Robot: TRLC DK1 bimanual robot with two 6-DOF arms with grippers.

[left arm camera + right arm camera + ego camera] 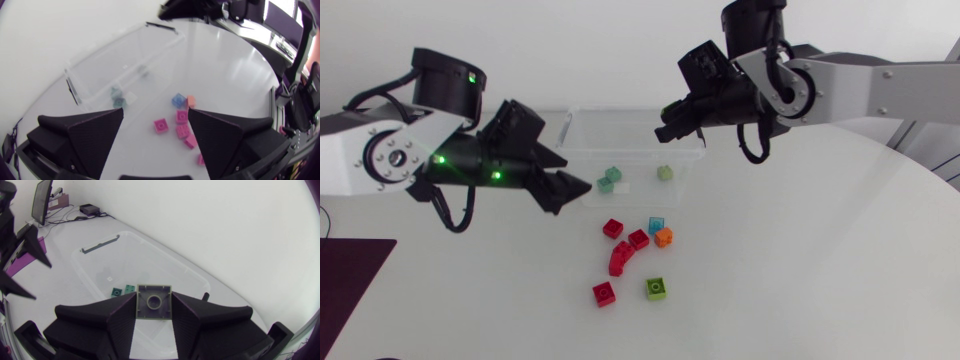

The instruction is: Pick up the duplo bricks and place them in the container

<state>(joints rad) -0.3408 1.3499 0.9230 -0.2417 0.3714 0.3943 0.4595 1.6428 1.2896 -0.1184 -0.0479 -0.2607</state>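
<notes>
The clear plastic container (582, 133) stands at the back middle of the table, with two teal bricks (611, 176) and a pale green brick (665, 172) inside. My left gripper (572, 195) hangs open and empty by the container's near left corner. In the left wrist view the open gripper (155, 113) frames loose bricks ahead: pink-red ones (161, 125), a blue one (178, 99) and an orange one (191, 101). My right gripper (665, 127) is above the container's far right rim. It (154, 297) is shut on a pale grey-green brick (154, 308), with the container (95, 262) underneath.
In front of the container lie several loose bricks: red ones (612, 228), a curved red piece (620, 260), a blue one (657, 225), an orange one (664, 238), and a green one (657, 288). A dark mat (345, 280) lies at the table's left edge.
</notes>
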